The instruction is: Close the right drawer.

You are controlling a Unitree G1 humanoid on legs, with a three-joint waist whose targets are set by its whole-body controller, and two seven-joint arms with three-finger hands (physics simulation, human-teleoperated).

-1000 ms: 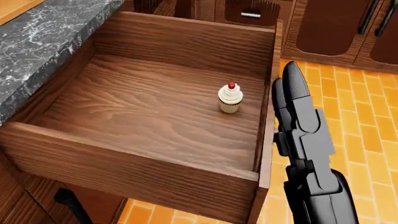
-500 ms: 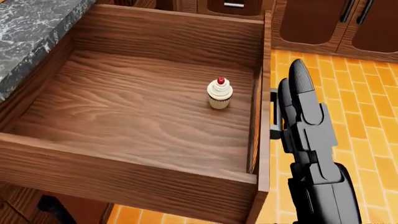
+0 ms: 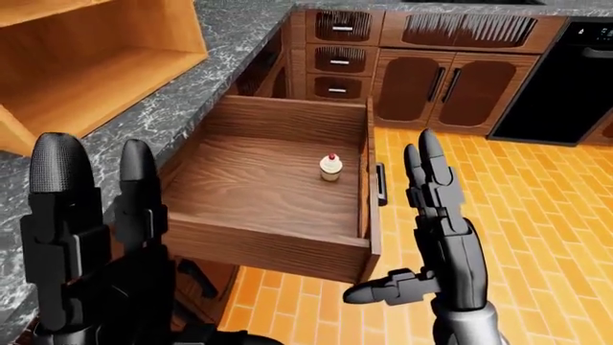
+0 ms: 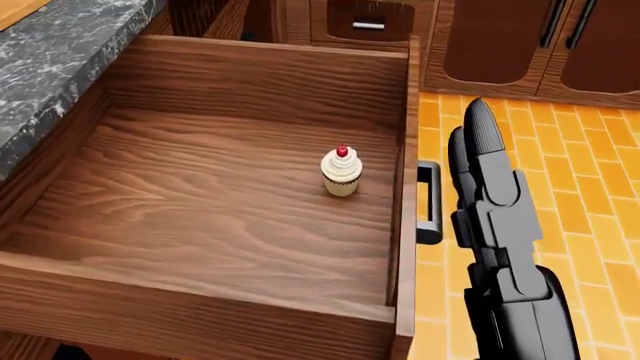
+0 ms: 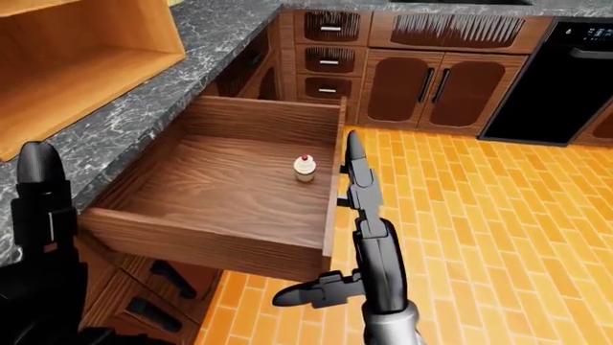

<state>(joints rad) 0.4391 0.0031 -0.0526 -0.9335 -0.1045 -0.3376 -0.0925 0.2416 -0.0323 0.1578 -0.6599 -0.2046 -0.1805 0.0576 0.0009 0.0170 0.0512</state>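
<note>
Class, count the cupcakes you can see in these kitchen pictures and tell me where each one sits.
1. The cupcake stands upright on the floor of the open drawer, near its right wall in the head view. No others show.

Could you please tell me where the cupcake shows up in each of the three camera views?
Left-eye view: cupcake just above centre, inside the open drawer, near its right wall.
Head view: centre, larger.
Right-eye view: slightly left of centre.
Shared landmark: the drawer handle, just right of the cupcake, with the right hand beside it.
</note>
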